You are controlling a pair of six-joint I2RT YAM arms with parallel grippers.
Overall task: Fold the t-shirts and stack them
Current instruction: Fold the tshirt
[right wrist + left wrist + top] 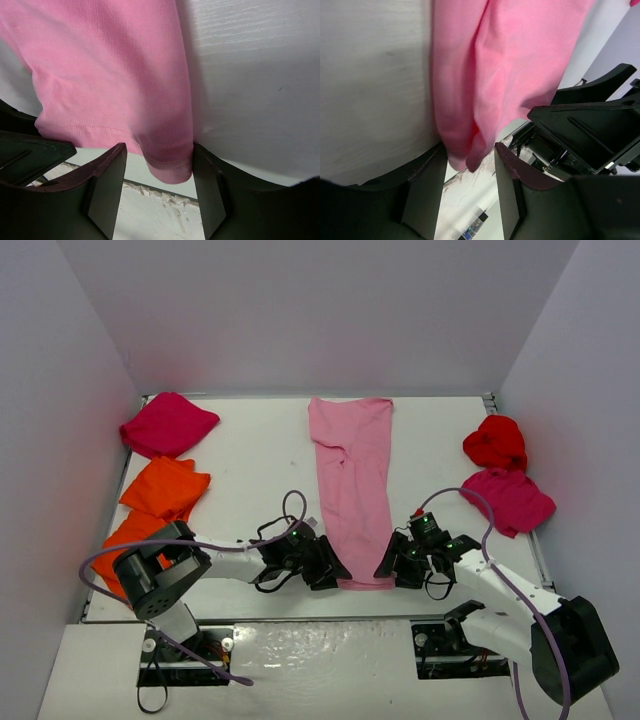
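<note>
Left gripper [470,156]: fingers spread, near hem corner of pink shirt [352,470] between them, touching one finger
Right gripper [159,150]: fingers spread, other hem corner between, against one finger
Shirt: long strip on table [250,460], stretching away beyond both fingertips

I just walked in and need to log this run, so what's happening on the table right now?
Two arms are working on the light pink t-shirt, laid as a long narrow strip down the middle of the table. The left end effector and right end effector each sit at a near hem corner, fingers apart around the cloth. The other shirts lie in a left group and a right group.
</note>
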